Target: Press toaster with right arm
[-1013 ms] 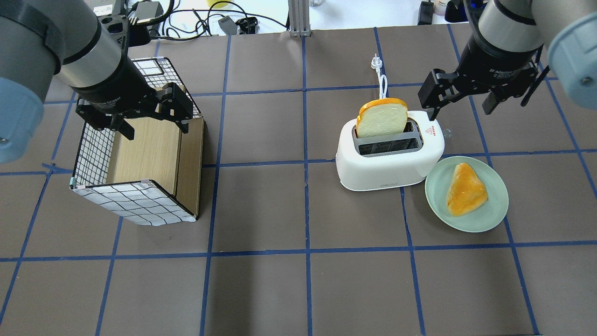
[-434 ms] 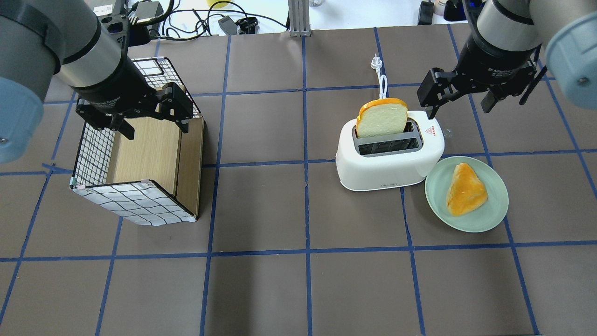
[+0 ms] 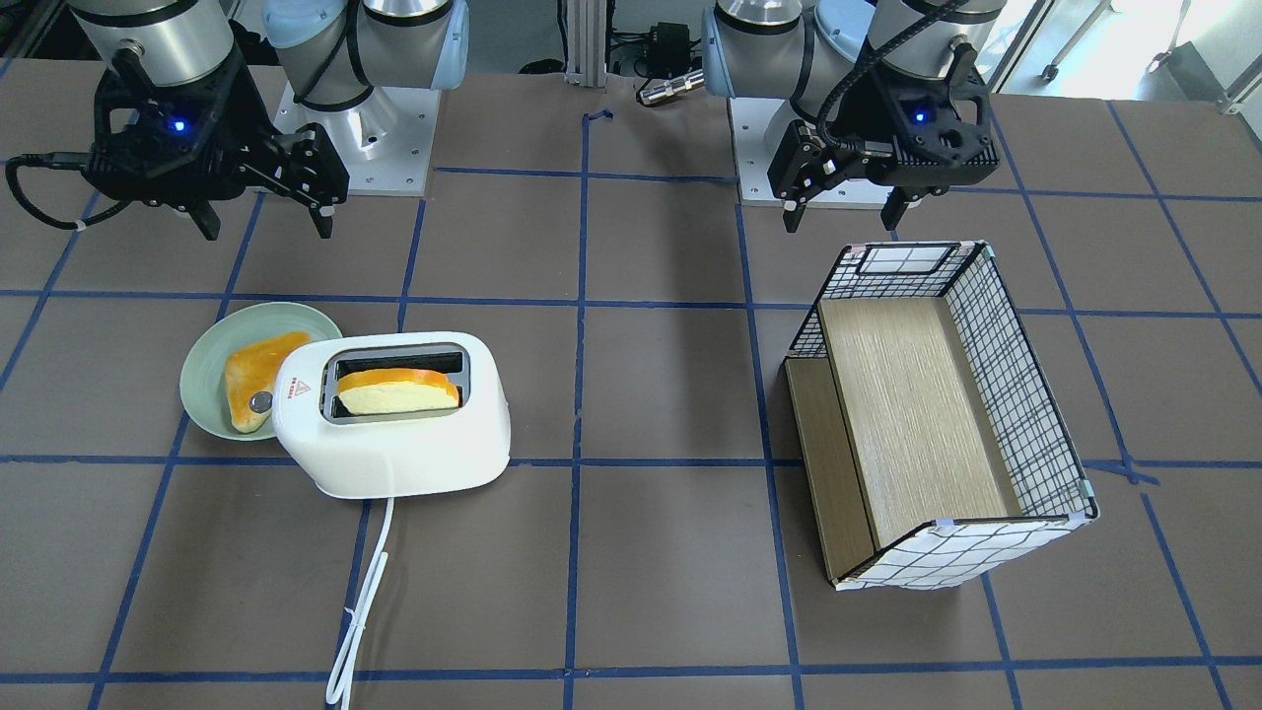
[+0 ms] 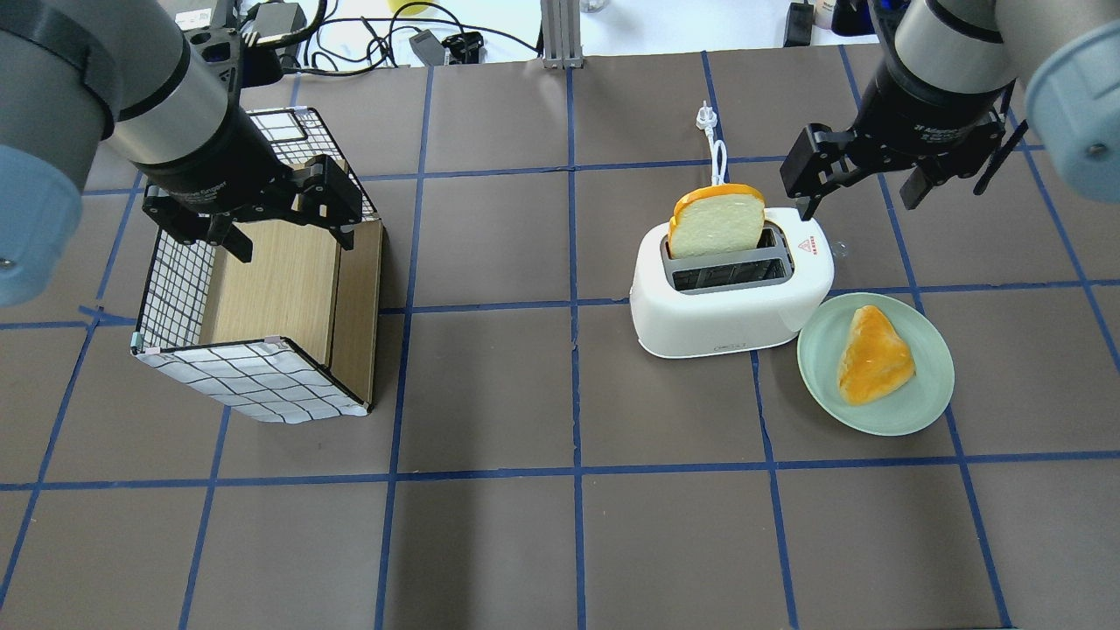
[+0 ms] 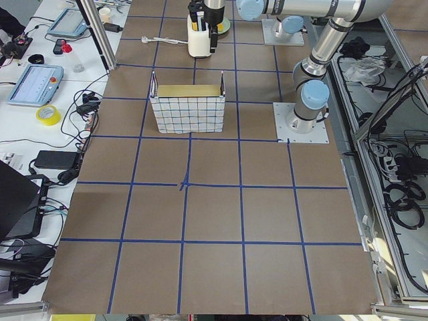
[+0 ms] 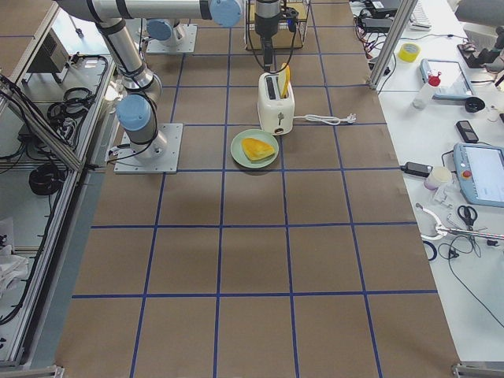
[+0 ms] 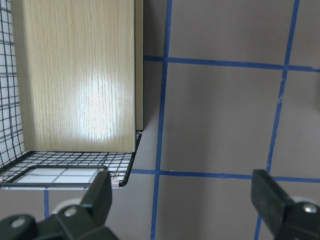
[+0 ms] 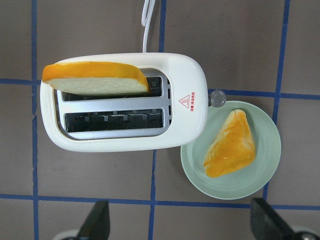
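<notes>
The white two-slot toaster [image 4: 731, 302] stands right of the table's middle. It also shows in the front view [image 3: 394, 449] and from above in the right wrist view [image 8: 185, 125]. A bread slice [image 4: 717, 223] stands in its far slot. Its silver knob [image 8: 218, 98] is on the end next to the plate. My right gripper [image 4: 862, 203] is open and empty. It hovers high, beyond the toaster's knob end, and touches nothing. My left gripper [image 4: 293, 247] is open and empty above the basket.
A pale green plate [image 4: 927, 411] with an orange bread piece [image 4: 873, 354] touches the toaster's right end. The white cord [image 4: 717, 157] runs away behind the toaster. A grid-patterned basket [image 4: 236, 385] with a wooden floor lies on the left.
My right gripper has stayed in place, still open. The left arm, toaster and bread have not moved.
</notes>
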You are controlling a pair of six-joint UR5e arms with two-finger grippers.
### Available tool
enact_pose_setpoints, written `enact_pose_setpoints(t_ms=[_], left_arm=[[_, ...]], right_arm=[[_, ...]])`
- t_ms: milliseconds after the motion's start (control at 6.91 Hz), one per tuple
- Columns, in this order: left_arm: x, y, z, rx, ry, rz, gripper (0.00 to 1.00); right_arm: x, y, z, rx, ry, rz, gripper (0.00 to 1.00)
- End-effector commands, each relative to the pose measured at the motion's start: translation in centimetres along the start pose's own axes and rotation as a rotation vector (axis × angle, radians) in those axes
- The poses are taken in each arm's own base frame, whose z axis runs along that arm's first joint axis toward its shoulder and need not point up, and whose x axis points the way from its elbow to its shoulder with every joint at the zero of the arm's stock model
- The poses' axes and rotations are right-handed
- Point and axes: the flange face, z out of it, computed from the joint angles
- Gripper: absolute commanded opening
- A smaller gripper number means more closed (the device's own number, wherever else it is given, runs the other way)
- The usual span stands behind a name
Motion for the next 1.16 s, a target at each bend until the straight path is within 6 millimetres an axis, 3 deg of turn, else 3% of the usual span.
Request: enact_pose_setpoints(t_ms=[0, 579, 1013], left_arm=[[0.0, 0.0, 0.0, 0.0, 0.0, 0.0, 1.0], [0.0, 0.0, -0.1, 0.001, 0.0, 0.0, 1.0], [0.0, 0.0, -0.1, 0.001, 0.0, 0.0, 1.0]], right_arm=[[0.4, -0.1, 0.2, -0.008, 0.006, 0.008, 1.0], [0.4, -0.1, 0.5, -0.012, 0.006, 0.008, 1.0], [1.7, -0.6, 0.8, -0.012, -0.004, 0.032, 1.0]])
